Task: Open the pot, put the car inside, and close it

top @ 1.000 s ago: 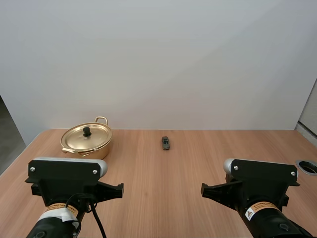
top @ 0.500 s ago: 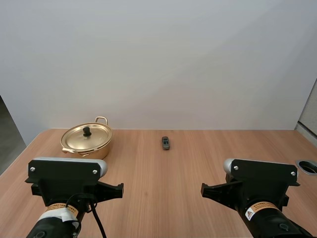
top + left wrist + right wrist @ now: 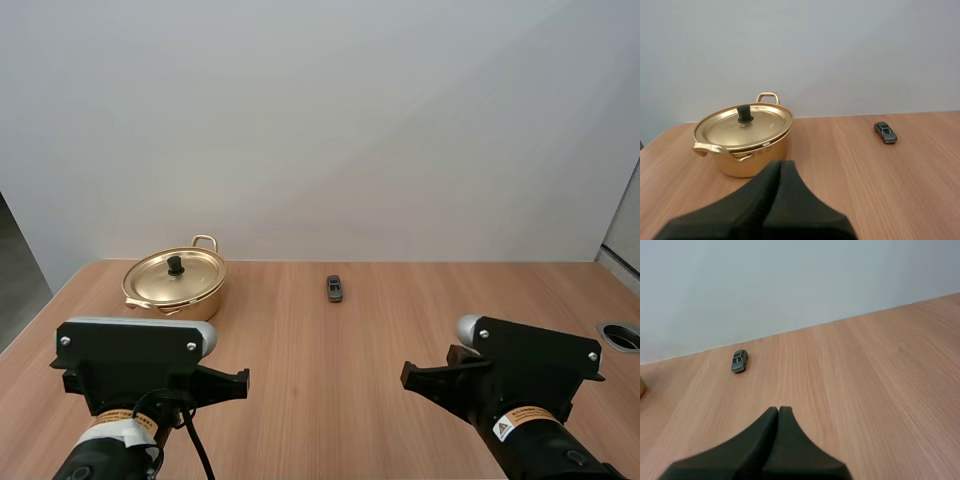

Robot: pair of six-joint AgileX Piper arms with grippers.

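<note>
A golden pot (image 3: 175, 284) (image 3: 742, 141) stands at the table's back left, its lid (image 3: 176, 273) (image 3: 743, 125) on, with a black knob (image 3: 744, 114) in the middle. A small grey toy car (image 3: 334, 288) (image 3: 885, 132) (image 3: 739, 361) sits on the wood near the back middle, apart from the pot. My left gripper (image 3: 779, 164) is shut on nothing, well above the table short of the pot. My right gripper (image 3: 778, 410) is shut on nothing too, well short of the car. Both arms sit at the near edge in the high view.
The wooden table (image 3: 400, 320) runs to a plain white wall. A round dark hole with a metal rim (image 3: 621, 336) lies at the table's right edge.
My right arm has turned slightly to the left. The left arm, pot and car have not moved.
</note>
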